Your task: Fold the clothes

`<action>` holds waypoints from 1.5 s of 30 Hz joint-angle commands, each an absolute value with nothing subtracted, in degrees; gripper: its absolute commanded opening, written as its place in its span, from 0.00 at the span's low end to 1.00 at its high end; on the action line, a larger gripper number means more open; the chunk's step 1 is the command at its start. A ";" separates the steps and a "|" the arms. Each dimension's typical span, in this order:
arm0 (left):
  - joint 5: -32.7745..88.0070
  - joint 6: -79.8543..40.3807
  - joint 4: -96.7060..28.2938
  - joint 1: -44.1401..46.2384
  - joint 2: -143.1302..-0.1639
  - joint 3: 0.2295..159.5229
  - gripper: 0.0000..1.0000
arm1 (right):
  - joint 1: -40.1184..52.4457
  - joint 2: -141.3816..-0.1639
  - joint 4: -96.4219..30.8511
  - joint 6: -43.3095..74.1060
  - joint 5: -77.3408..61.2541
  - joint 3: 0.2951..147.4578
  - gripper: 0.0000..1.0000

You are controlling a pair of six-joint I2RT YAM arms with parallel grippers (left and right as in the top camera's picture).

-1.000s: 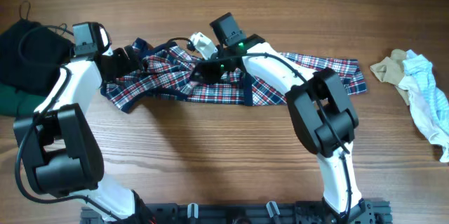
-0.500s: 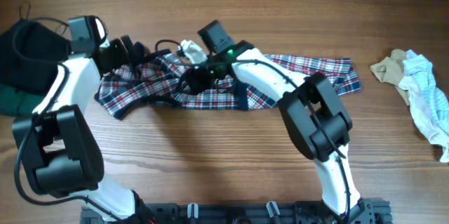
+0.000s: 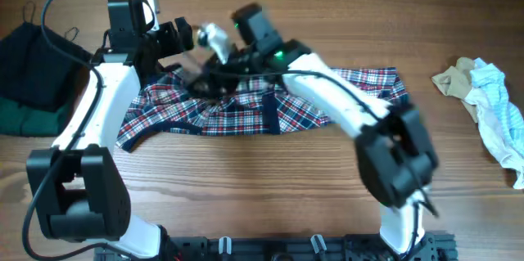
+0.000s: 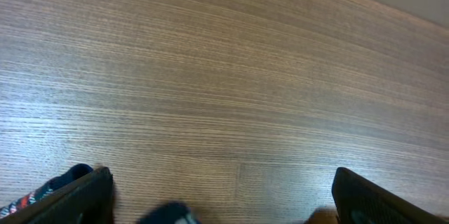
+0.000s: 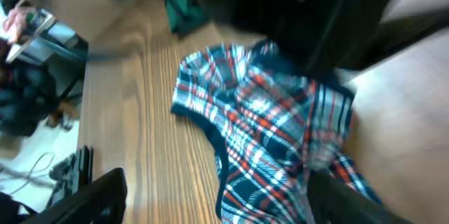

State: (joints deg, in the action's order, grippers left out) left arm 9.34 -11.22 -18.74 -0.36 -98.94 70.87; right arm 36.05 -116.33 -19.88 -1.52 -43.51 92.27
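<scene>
**A:** How do the arms sit?

**B:** Seen from overhead, the left arm (image 3: 94, 114) rises from its base at 7 o'clock and bends toward 11 o'clock, with its wrist turned to 3 o'clock. The right arm (image 3: 336, 97) climbs from 5 o'clock and stretches toward 12 o'clock, blurred. The two wrists are close together over the upper edge of the shirt.

**A:** Where is the shirt?

**B:** The plaid shirt (image 3: 246, 114) lies on the wooden table (image 3: 246, 195). It is spread in a long band across the middle, from 9 o'clock to 2 o'clock, and passes under both arms.

**A:** And the tools?

**B:** The left gripper (image 4: 221, 182) is released. Its own camera shows the fingers (image 4: 84, 192) set wide with bare wood between them and a scrap of plaid beside the one at 7 o'clock. The right gripper (image 5: 221, 192) is blurred, but its fingers also stand wide apart. The shirt lies loose between and below them and is not pinched.

**A:** What does each view add?

**B:** The overhead view shows the dark pile of clothes (image 3: 24, 73) at 9 o'clock and the pale pile of clothes (image 3: 487, 105) at 3 o'clock, both apart from the shirt. It loses the fingertips in blur, and the wrist views show those. The right wrist view also shows navy trim along the shirt's edge.
</scene>
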 commanded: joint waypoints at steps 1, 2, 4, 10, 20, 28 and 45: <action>10.00 -10.70 -19.35 -0.10 -98.41 71.22 1.00 | 32.95 -113.32 -22.72 -1.30 -42.06 92.99 0.84; 10.00 -10.70 -19.51 -0.10 -98.41 71.22 1.00 | 32.73 -113.36 -23.68 -1.39 -41.98 92.99 0.84; 10.02 -10.72 -19.59 -0.10 -98.41 71.22 1.00 | 32.34 -113.43 -28.29 -1.52 -33.36 92.99 0.84; 7.64 -10.68 -18.00 4.29 -105.34 71.22 0.97 | 25.36 -113.95 -37.21 -1.37 -8.97 92.99 0.84; 0.95 -7.57 -13.15 5.74 -110.83 71.22 0.94 | 10.07 -114.91 -52.07 3.18 -6.07 86.11 0.38; -10.61 -11.68 -21.69 5.74 -111.22 71.22 0.93 | 9.76 -114.91 -47.29 3.11 -5.96 78.06 0.39; -12.16 -10.87 -31.24 5.74 -104.75 71.33 0.11 | 9.76 -114.91 -45.23 3.03 -5.98 77.23 0.41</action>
State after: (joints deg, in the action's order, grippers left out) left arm -11.31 -10.98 -30.46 5.89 -109.54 70.89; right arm 9.61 -113.80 -45.63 2.37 -6.13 77.69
